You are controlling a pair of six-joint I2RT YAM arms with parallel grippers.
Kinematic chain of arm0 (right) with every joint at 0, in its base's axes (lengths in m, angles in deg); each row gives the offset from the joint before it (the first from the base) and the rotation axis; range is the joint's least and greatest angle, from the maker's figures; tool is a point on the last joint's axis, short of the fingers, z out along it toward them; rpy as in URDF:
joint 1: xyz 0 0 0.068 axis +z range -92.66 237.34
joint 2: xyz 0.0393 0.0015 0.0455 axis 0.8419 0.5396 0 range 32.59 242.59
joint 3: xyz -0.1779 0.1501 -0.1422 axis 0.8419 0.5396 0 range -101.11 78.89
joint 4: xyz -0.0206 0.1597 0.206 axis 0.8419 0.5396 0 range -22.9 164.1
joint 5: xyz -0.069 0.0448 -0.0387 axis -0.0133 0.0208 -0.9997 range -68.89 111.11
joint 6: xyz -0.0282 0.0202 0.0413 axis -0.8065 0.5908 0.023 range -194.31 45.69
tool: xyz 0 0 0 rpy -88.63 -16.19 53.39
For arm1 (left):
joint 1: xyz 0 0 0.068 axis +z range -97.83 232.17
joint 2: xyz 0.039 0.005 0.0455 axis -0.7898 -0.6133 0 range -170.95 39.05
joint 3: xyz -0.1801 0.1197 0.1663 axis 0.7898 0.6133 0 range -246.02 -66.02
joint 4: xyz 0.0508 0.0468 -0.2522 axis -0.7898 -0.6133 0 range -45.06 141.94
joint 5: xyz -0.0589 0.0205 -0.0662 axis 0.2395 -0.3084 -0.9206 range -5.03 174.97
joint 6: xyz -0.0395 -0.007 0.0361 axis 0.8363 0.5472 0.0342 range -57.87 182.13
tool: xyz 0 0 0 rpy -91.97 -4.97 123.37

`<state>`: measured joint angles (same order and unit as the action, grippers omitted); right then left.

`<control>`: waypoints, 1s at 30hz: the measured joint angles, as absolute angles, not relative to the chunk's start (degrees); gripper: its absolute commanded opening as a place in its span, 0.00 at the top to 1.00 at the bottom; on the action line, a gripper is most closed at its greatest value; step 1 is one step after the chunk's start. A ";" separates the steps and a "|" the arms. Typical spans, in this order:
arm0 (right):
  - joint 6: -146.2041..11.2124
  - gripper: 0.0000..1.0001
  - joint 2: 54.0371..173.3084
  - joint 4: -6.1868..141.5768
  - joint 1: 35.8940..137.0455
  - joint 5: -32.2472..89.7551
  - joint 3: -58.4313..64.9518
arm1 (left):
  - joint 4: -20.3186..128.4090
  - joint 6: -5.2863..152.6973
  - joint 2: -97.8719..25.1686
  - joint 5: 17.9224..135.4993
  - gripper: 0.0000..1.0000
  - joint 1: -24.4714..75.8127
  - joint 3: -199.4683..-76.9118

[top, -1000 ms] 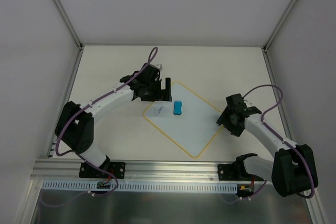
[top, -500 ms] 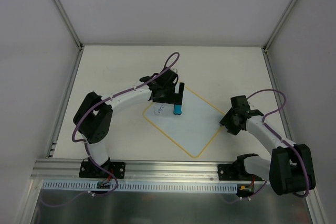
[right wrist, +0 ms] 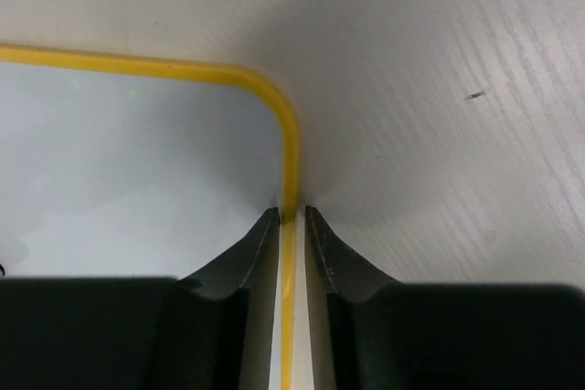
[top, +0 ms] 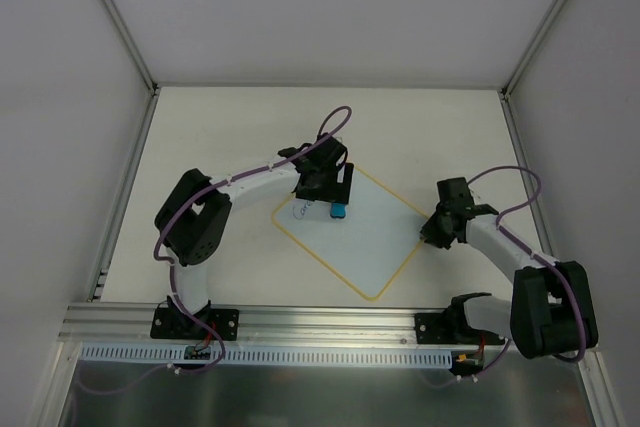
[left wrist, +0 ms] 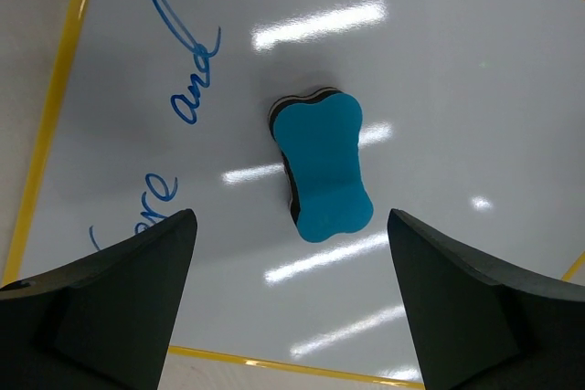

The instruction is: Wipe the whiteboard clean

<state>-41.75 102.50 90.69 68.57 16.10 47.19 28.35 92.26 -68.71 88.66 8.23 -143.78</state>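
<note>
Straddling the eraser (left wrist: 322, 163), the wide-apart left end effector (left wrist: 291, 226) has advanced beside blue "and" (left wrist: 196, 89); the right end effector (right wrist: 291, 216) clamps the whiteboard (right wrist: 137, 152) at its 3 o'clock corner.

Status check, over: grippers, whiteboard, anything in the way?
Left gripper open, straddling eraser on whiteboard. Right gripper shut on whiteboard edge. Blue writing not yet erased. No obstruction seen.

I see L arm (top: 250, 179) reaching fwd and inward, elbow folded back out to its own left, wrist pitched down. L tool (left wrist: 291, 218) is spread wide, fingers (left wrist: 110, 289) at either edge of the wrist cam, gripping nothing. R arm (top: 500, 242) lies low, forearm angled in toward centre. R tool (right wrist: 292, 212) reads nearly closed to me, tips pinching the whiteboard (right wrist: 137, 152) at its rim.
</note>
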 measured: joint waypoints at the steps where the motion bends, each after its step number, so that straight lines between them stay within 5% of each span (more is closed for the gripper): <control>1: -41.60 0.86 102.72 90.30 68.57 16.32 47.08 | 28.24 92.41 -69.02 88.66 0.15 7.94 -144.15; 6: -41.25 0.95 103.18 88.51 68.63 16.71 47.06 | 28.17 92.93 -71.05 88.70 0.24 7.00 -146.12; 18: -41.27 0.97 103.38 87.83 68.72 16.84 47.06 | 27.98 94.68 -75.46 91.28 0.43 5.63 -147.23; 30: -41.30 0.97 103.44 87.63 68.74 16.88 47.06 | 27.60 95.73 -76.25 94.03 0.44 5.65 -148.91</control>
<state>-41.30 103.44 87.63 68.74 16.88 47.06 27.60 95.73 -76.25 94.03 5.65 -148.91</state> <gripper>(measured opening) 0.053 0.560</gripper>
